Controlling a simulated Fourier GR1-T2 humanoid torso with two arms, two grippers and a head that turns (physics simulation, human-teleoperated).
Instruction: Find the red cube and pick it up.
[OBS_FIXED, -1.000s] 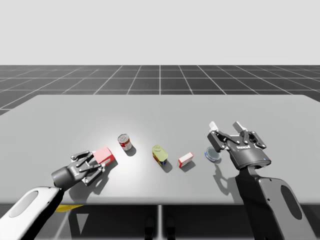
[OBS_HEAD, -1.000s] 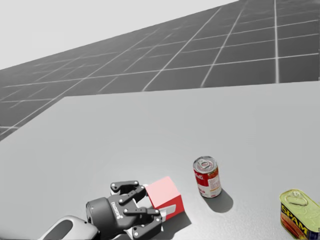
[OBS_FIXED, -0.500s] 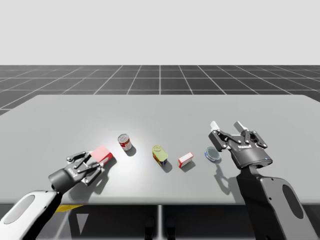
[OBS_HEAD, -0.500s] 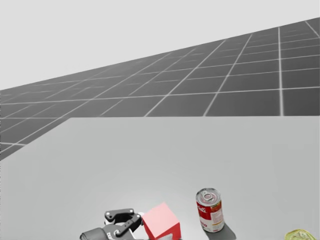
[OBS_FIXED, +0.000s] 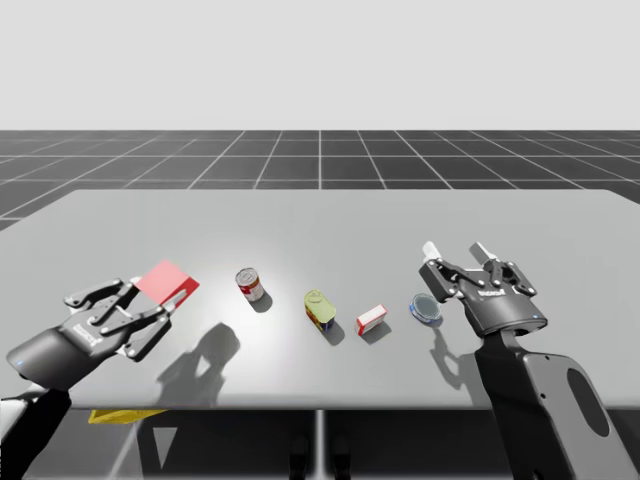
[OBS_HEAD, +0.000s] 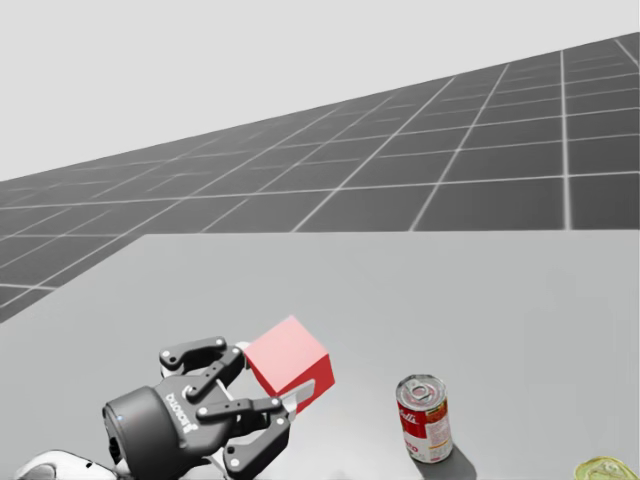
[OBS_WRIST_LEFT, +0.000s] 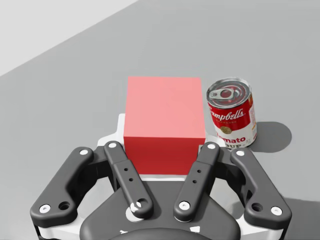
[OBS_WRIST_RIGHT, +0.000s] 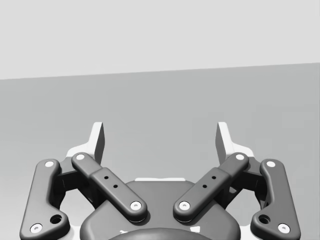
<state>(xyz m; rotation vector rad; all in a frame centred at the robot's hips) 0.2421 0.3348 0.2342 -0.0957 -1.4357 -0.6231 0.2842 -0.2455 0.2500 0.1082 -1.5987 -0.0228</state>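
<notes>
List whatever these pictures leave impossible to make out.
Left wrist view: the red cube covers most of the fingertips of the left gripper, so their contact is hidden.
Head view: the yellow tin is cut off by the picture's bottom corner.
High view: the blue round thing beside the right gripper is too small to identify.
High view: a yellow thing below the table is mostly hidden by its front edge.

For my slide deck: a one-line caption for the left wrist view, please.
Left gripper shut on the red cube, a red-and-white can standing on the table beside it.
</notes>
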